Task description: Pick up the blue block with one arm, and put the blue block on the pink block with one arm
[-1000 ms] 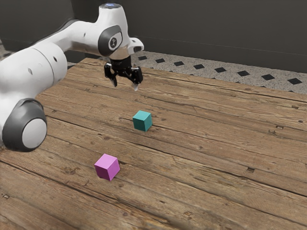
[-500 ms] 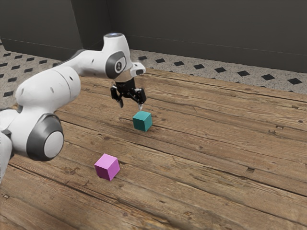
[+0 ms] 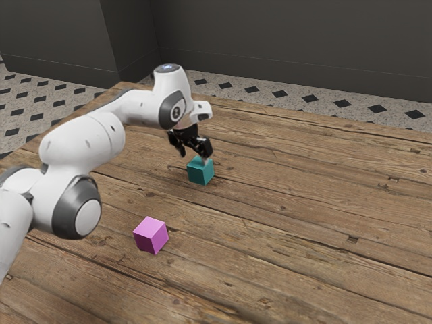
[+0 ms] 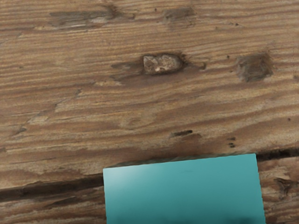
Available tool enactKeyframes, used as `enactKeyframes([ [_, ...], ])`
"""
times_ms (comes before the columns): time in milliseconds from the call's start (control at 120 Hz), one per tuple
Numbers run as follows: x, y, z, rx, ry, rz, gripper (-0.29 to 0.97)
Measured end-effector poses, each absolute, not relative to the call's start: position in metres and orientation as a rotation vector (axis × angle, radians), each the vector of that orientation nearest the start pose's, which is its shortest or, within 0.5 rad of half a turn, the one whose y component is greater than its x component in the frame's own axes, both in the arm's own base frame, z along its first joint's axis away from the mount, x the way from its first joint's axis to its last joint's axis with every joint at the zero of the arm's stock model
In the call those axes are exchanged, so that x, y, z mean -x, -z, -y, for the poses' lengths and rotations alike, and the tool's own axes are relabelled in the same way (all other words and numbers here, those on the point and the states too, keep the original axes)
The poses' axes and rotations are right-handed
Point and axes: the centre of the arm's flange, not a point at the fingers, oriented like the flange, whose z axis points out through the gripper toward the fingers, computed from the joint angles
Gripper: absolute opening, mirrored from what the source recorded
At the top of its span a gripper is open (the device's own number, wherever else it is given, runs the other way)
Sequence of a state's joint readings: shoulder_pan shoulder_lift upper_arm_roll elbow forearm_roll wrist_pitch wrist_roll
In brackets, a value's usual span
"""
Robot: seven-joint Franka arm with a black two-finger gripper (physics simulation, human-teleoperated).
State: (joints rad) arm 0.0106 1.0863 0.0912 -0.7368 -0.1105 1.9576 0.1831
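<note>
Gripper [image 3: 193,152] hangs just above the blue block [image 3: 200,171]. Fingers look apart, as far as I can tell, w/ nothing between them. Block sits on the table [image 3: 310,202], well apart from the pink block [image 3: 150,235]. In wrist view it [image 4: 184,189] lies right under the hand. Next, IMO: go straight down, fingers straddling two opp. faces, square w/ its sides, and close only once low enough.

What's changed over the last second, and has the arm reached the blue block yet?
The gripper has come down and toward the exterior view's right, from the far side of the table to just above the blue block, fingers open; nothing is grasped yet. The blue block and the pink block have not moved.
</note>
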Motion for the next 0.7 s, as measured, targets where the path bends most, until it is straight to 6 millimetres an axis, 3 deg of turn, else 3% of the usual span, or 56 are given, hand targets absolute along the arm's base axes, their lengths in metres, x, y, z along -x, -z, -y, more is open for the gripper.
enactKeyframes([
  [292,-0.815,-0.295,-0.025,3.135,0.257,-0.292,0.68],
  [700,-0.814,-0.285,-0.024,3.131,0.259,-0.375,0.68],
])
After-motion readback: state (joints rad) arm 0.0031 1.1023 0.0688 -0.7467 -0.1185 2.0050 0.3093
